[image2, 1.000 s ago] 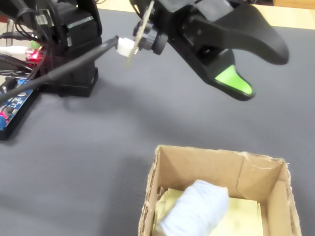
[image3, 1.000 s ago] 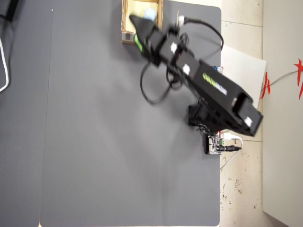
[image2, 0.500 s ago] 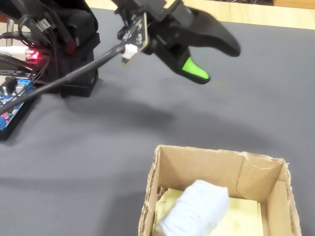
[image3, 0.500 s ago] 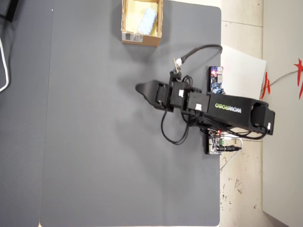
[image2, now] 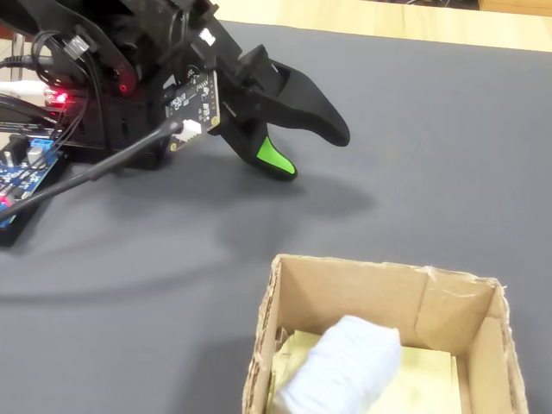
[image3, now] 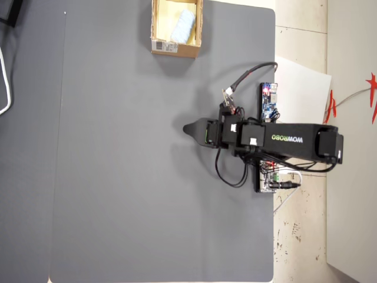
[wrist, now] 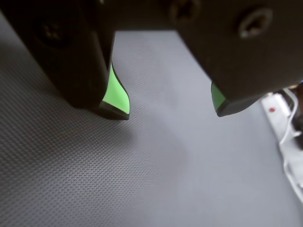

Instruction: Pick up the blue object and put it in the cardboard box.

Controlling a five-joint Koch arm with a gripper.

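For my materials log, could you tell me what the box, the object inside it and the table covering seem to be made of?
The cardboard box: raw tan cardboard, with rough torn edges. The blue object: apparently wound yarn or string, pale, rounded and matte. The table mat: dark grey, finely dimpled weave, possibly rubberised fabric.

cardboard box (image2: pixel 379 345) cut off at 6 o'clock edge, base unseen. blue object (image2: pixel 341 371) partly cropped too. claw (wrist: pixel 168 101) roots lost past 12 o'clock, blurred. box label (image3: pixel 159 45) print too small to read.
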